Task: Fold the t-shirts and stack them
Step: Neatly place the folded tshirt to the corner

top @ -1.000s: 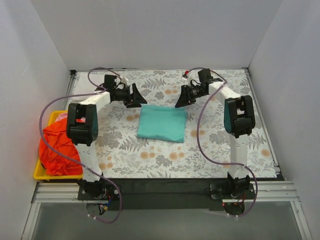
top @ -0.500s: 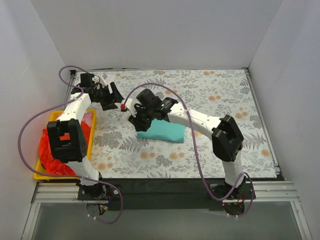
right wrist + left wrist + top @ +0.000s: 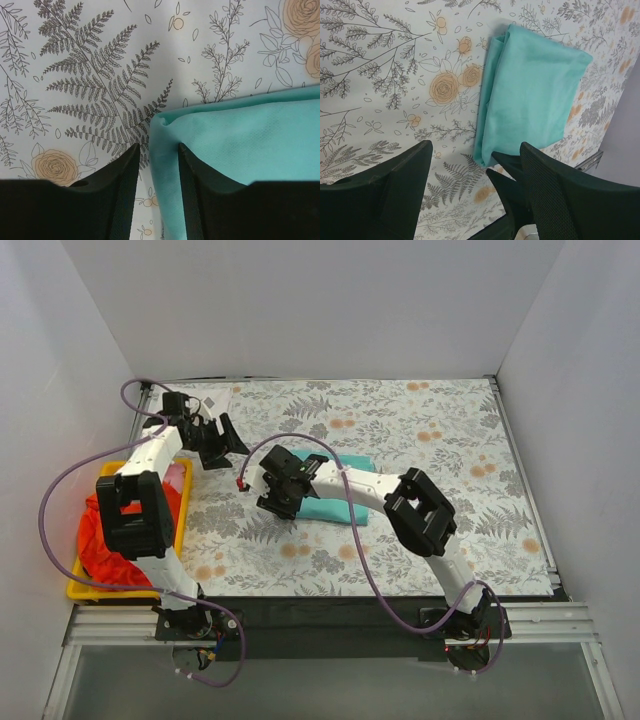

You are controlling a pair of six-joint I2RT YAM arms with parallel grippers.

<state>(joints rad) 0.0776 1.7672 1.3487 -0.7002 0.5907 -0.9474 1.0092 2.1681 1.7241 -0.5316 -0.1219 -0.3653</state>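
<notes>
Here, the folded teal-green t-shirt [image 3: 355,463] lies flat on the floral tablecloth [image 3: 450,440] that covers the tabletop, a little left of centre. The right arm stretches across to it, and the right hand [image 3: 158,147] sits low over the shirt's near-left corner. Its fingers [image 3: 125,175] stand a narrow gap apart and straddle the corner's edge; cloth and tablecloth both show between them, and nothing looks pinched. The left hand [image 3: 476,150] hovers over the far-left part of the tabletop, apart from the shirt. Its fingers are spread wide with nothing held between them, and its wrist view looks down on the folded shirt. At the left edge, a yellow plastic tray [image 3: 115,592] holds the crumpled orange-red t-shirt [image 3: 115,540]. A strip of the pink t-shirt [image 3: 178,478] shows at the tray's far end.
</notes>
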